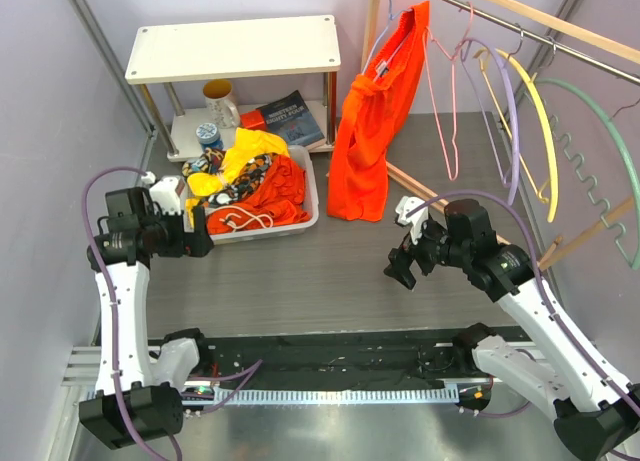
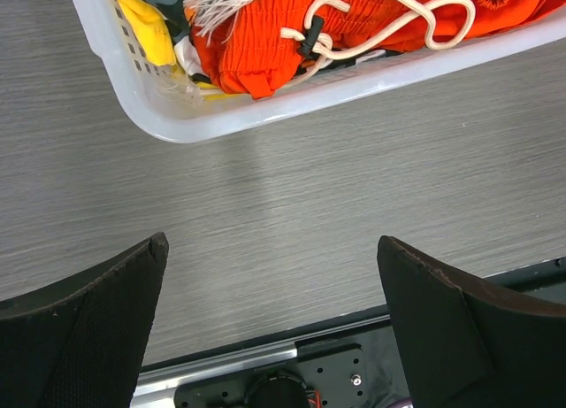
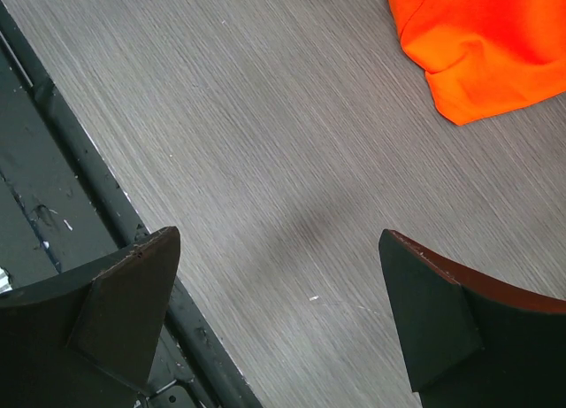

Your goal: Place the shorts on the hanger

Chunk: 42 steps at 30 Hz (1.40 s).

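Observation:
The yellow shorts (image 1: 250, 149) lie bunched at the back of a white basket (image 1: 312, 196), partly under a multicoloured cloth (image 1: 245, 176) and orange fabric (image 1: 275, 196). A strip of yellow (image 2: 146, 27) shows in the left wrist view. The pale pink hanger (image 1: 441, 111) hangs empty on the rail, right of a hung orange garment (image 1: 372, 131). My left gripper (image 1: 197, 231) is open and empty just left of the basket's near corner (image 2: 265, 116). My right gripper (image 1: 400, 273) is open and empty over bare table, below the orange garment's hem (image 3: 486, 45).
Lilac (image 1: 505, 111), yellow (image 1: 540, 121) and green (image 1: 600, 141) hangers hang on the rail (image 1: 520, 16) right of the pink one. A white shelf (image 1: 235, 46) with a mug and a book stands behind the basket. A white cord (image 2: 380, 23) lies on the orange fabric.

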{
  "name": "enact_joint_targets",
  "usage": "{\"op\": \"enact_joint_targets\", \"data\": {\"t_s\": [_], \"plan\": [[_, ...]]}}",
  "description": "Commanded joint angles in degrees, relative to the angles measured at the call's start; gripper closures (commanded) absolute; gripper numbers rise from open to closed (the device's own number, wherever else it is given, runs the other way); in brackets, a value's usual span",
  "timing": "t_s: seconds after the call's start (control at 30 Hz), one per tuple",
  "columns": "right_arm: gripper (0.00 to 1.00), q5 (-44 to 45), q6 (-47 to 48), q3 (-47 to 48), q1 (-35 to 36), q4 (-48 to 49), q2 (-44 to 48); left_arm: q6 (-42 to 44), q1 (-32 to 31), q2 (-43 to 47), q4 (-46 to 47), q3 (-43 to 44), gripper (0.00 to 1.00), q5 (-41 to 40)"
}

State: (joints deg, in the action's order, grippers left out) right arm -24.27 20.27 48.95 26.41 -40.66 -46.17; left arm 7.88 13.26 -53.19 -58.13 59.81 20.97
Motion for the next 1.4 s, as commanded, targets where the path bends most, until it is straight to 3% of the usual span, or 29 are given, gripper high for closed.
{"op": "enact_joint_targets", "data": {"t_s": [0.0, 0.2, 0.43, 0.6, 0.83, 0.9, 1.03, 1.37], "plan": [[0.00, 0.1, 0.7, 0.9, 0.0, 1.7, -1.0, 1.9, 0.3, -1.7, 1.1, 2.1, 0.00, 1.3], [0.00, -0.5, -0.1, 2.4, 0.0, 2.5, -3.5, 2.6, 0.3, -11.7, 2.8, 13.9, 0.00, 0.3], [0.00, -0.8, -0.8, 4.7, 0.0, 3.2, -6.1, -6.0, 0.3, -28.4, 6.4, 31.0, 0.01, 3.0], [0.00, -0.5, -0.8, 5.6, 0.0, 3.4, -7.4, -7.3, -0.7, -37.8, 8.9, 37.9, 0.05, 7.3], [0.00, -0.6, -1.6, 5.3, 0.0, 3.9, -8.8, -5.7, -7.7, -47.9, 9.1, 45.4, 0.40, 5.7], [0.00, -0.6, -1.8, 5.3, 0.0, 4.0, -9.1, -4.5, -10.5, -50.1, 8.7, 47.6, 0.46, 3.2], [0.00, -0.3, -1.9, 5.6, 0.0, 4.0, -9.7, -3.3, -14.7, -55.0, 8.9, 50.7, 0.53, -1.8], [0.00, -0.4, -2.6, 6.8, 0.0, 4.3, -11.1, -3.2, -17.8, -65.2, 9.0, 55.2, 0.56, -12.8]]}}
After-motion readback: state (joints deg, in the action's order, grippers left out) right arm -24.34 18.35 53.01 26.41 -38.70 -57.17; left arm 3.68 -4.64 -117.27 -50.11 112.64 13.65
